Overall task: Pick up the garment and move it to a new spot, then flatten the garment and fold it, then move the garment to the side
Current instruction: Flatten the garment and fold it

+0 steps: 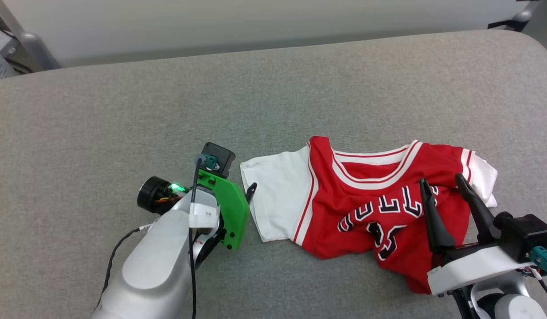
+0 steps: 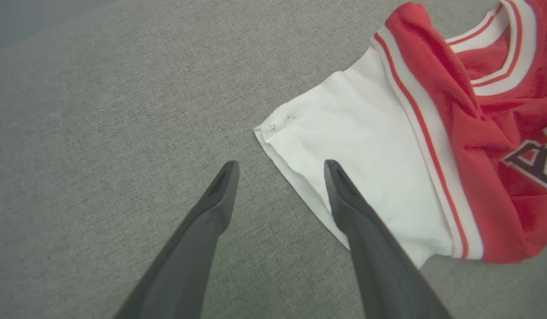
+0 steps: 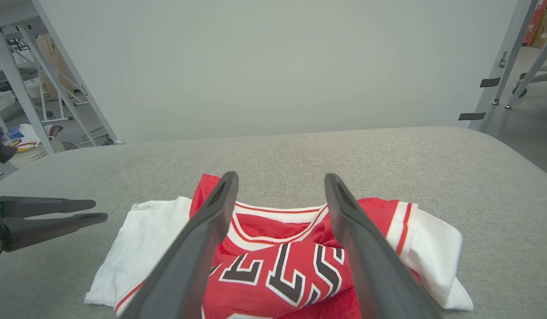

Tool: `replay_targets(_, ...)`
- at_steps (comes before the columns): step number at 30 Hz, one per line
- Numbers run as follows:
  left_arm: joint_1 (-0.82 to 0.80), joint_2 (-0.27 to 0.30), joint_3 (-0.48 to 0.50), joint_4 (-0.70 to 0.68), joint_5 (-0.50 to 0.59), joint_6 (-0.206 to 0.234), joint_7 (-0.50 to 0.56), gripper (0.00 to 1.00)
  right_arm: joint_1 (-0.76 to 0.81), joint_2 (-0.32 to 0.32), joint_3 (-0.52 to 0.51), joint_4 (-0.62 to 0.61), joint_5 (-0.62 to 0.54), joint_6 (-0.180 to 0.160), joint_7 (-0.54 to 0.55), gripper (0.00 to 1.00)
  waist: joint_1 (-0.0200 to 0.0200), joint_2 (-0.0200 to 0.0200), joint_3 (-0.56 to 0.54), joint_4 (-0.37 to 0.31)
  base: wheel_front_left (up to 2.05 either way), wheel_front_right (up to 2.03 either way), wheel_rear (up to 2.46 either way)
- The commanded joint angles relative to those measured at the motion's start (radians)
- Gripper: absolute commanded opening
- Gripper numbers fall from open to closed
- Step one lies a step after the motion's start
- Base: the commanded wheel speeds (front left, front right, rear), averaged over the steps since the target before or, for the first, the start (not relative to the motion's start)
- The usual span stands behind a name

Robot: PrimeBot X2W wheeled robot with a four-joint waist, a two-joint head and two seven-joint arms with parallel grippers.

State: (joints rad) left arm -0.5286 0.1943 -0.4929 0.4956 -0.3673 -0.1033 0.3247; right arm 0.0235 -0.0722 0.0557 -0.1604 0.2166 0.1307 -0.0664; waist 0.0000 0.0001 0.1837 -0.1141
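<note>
Closest to the lens, pale left forearm (image 1: 154, 261) at the lower left, green bracket (image 1: 229, 208) at its wrist. Past the bracket, left gripper (image 2: 280, 164), jaws spread as wide as they go, nothing between them. One fingertip above bare grey cloth, the other above the open edge of the flat white sleeve (image 2: 366, 146). Touching that sleeve or just over it: cannot tell.

Right gripper (image 1: 440, 179) at the lower right, jaws equally wide apart and empty, poised over the red chest and its black lettering (image 1: 388, 208).

Garment (image 1: 326, 199) on the right half of the grey padded table (image 1: 123, 110), closer to the near edge than to the far one, striped collar (image 1: 371, 177) toward the far edge. Flat white sleeve stretched out toward the table's middle, just beside the left gripper. Other sleeve (image 1: 482, 177) folded over on itself toward the right edge. Lower body crumpled, bunched up toward the near edge, number partly lost in the creases.

Beyond the far edge, pale wall (image 3: 273, 66); off the far left corner, metal frame legs (image 3: 16, 75).
</note>
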Motion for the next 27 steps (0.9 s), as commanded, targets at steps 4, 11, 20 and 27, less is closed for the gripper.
replay_targets(4,-0.066,0.016,-0.065,0.054,0.014,-0.019,0.074,1.00,-0.024,0.006,0.003,0.012,0.015,0.000,-0.019,1.00,0.0000,-0.0001,0.077,-0.064,0.00,0.00,0.00)
replay_targets(11,-0.107,0.035,-0.215,0.119,-0.013,-0.027,0.210,1.00,-0.035,0.013,-0.003,0.026,0.036,0.000,-0.038,1.00,0.0000,-0.0001,0.101,-0.079,0.00,0.00,0.00)
replay_targets(20,-0.134,0.084,-0.310,0.086,-0.112,-0.027,0.156,0.00,-0.037,0.017,-0.021,0.048,0.058,0.000,-0.042,1.00,0.0000,-0.0001,0.088,-0.054,0.00,0.00,0.00)
replay_targets(27,-0.108,0.148,-0.240,0.003,-0.114,0.043,0.025,0.00,-0.018,0.018,-0.051,0.050,0.063,0.000,-0.027,1.00,0.0000,-0.0001,0.045,0.004,0.00,0.00,0.00)
